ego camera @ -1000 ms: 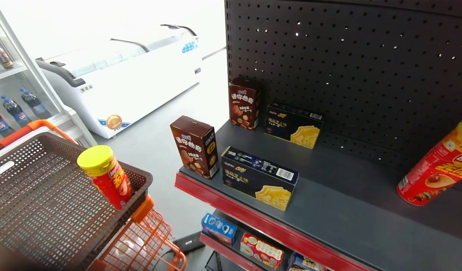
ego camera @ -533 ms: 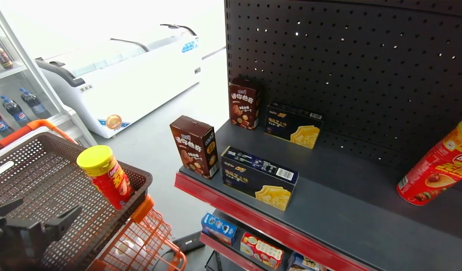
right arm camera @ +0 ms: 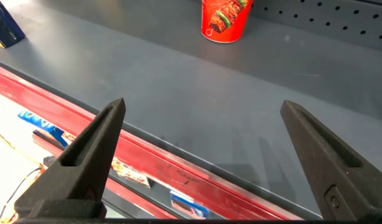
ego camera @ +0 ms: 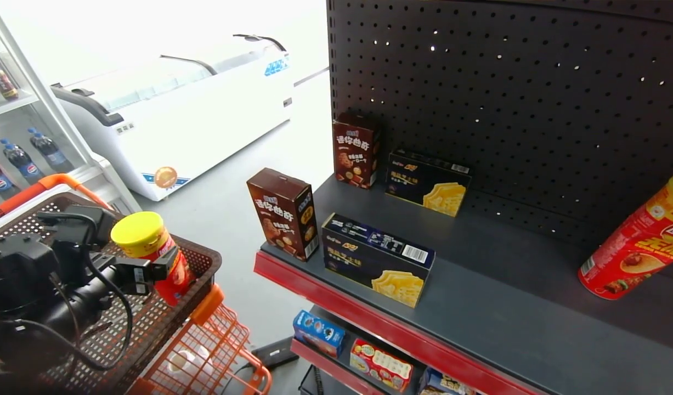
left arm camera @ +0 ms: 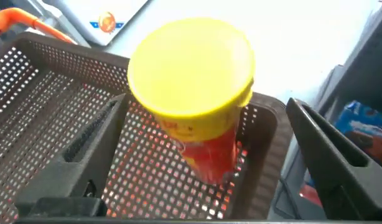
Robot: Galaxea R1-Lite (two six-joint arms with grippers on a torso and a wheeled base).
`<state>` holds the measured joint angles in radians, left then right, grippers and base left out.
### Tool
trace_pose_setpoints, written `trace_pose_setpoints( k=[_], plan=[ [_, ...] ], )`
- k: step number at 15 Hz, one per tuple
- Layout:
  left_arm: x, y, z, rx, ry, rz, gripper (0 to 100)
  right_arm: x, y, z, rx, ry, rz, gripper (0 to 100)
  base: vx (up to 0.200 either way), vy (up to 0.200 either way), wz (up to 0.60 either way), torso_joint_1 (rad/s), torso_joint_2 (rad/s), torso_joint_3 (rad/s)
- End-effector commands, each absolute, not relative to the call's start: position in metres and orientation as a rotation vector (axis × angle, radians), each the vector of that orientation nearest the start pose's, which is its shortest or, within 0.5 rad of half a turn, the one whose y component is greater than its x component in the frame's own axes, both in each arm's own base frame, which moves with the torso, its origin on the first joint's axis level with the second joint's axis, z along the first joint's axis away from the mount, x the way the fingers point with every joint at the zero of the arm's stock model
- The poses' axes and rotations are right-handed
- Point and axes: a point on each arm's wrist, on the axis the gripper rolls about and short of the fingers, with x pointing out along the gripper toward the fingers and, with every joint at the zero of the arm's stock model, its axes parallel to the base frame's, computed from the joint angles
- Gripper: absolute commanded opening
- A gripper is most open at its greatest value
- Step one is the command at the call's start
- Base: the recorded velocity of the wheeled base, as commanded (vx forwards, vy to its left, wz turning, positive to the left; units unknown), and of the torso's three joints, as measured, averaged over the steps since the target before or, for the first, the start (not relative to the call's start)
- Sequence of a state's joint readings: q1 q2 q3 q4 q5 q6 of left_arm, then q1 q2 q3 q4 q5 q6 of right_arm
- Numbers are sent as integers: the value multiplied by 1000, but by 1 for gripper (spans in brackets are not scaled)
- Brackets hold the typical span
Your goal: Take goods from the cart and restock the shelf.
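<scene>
Since a second ago my left jaws have moved across and down around the can (ego camera: 141, 236), standing upright in the basket (left arm camera: 48, 87) of the cart. They are open, one either side of it, lined up for a side grip. Well apart from the can, my right jaws hang open over bare shelf (right arm camera: 178, 81), likely marking its spot.

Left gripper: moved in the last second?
Yes. The left gripper advanced across the cart basket to the stationary chip can and now straddles it, open.
</scene>
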<state>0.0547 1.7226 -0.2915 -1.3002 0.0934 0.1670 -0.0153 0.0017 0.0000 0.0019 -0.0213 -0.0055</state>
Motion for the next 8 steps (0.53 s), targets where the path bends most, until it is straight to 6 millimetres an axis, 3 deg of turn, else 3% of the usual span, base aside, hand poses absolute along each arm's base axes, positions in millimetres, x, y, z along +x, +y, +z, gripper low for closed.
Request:
trace_pose_setpoints(
  k=[1,8],
  plan=[
    [273,17,76,177,231,155,100,-23,0,75,-6,6,-37,100,0,0,0,0,0,0],
    [292,18,64,175,203,157,100,-23,0,75,-6,5,-37,100,0,0,0,0,0,0]
  ],
)
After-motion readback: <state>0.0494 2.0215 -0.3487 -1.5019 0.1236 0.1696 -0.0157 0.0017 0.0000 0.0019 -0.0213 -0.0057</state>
